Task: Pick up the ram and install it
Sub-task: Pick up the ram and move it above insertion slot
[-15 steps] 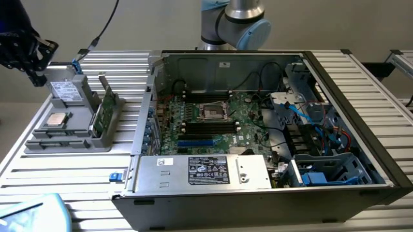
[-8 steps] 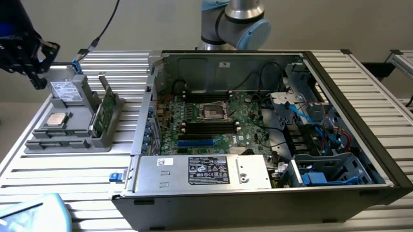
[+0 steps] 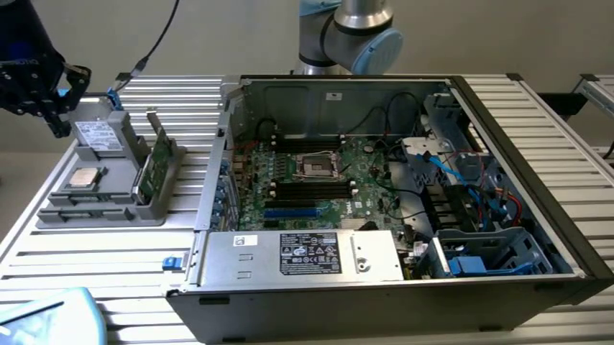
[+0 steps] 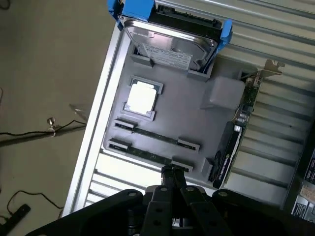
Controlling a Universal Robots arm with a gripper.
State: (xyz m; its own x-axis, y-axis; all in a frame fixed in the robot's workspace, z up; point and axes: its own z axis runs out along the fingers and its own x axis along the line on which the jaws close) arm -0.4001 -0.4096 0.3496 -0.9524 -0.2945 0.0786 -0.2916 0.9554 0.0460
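Hovering by the grey moulded tray (image 4: 197, 118) on the ribbed metal worktop (image 4: 280, 39), jaws pressed together and pinching nothing. Parked on edge in the tray's narrow grooves: two thin green ram sticks (image 4: 156, 136), likely kept so to leave the long top edge free for a pinch. Seated flat in a square pocket beside them, a silver processor (image 4: 142, 97); cradled further along, a shiny boxy drive (image 4: 170, 46) between blue rails. Propped upright along one side, a dark card (image 4: 231, 147) with a metal bracket. Well apart, inside the open steel case (image 3: 384, 305), long dark memory slots (image 3: 312, 188) by the socket.
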